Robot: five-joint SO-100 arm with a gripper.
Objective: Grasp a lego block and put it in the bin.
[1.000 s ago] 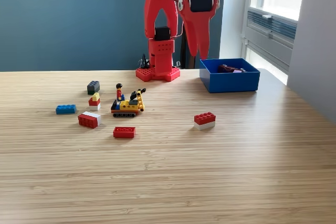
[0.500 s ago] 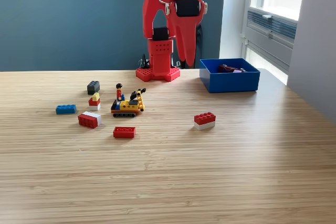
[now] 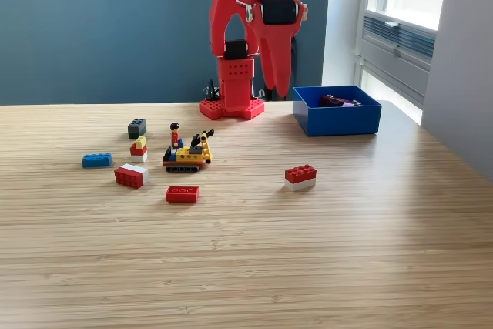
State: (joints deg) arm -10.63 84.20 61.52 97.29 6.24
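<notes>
Apparently no readable writing: blocks (image 3: 182,194), bin (image 3: 337,120).

The red arm (image 3: 235,52) stands tall at the back of the bench (image 3: 246,252), on its flat red base (image 3: 231,108). Its top part bends over, so the claw (image 3: 276,82) hangs down and points at the bench, high in the air. The two fingers are well apart, with nothing between them.
</notes>
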